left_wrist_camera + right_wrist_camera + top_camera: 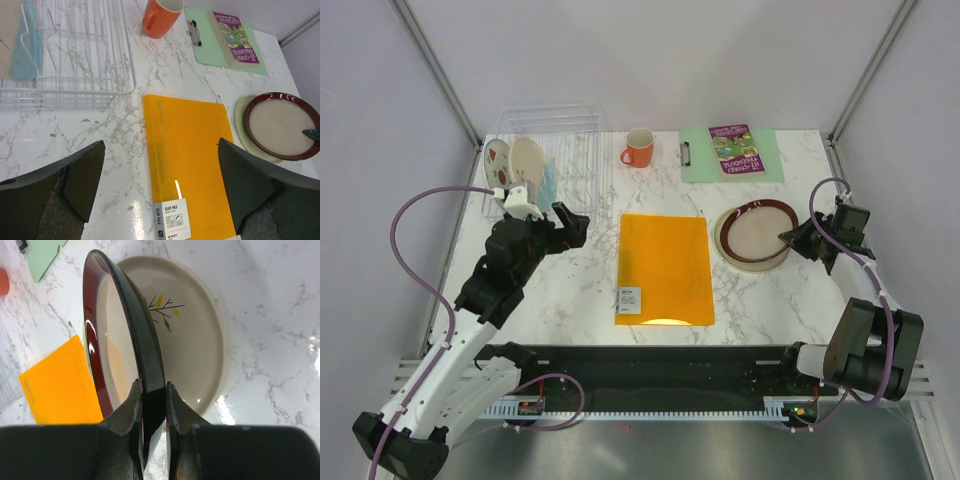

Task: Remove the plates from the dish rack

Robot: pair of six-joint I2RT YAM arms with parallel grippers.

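Note:
The clear dish rack (575,140) (85,60) stands at the back left. Its left end holds a white plate with red marks (497,160), a cream plate (527,160) and a pale blue plate (548,185) (22,45) on edge. My left gripper (572,222) (161,142) hovers open at the rack's front edge, over the table left of the folder, holding nothing. At the right, the maroon-rimmed plate (757,232) (125,305) is held tilted over the cream twig plate (190,330) (240,120). My right gripper (788,238) (154,385) has its fingers close on the maroon plate's right rim.
An orange folder (665,268) (187,160) lies in the middle of the marble table. An orange mug (639,148) (160,17) stands at the back centre. A green clipboard (770,165) with a book (732,148) lies at the back right.

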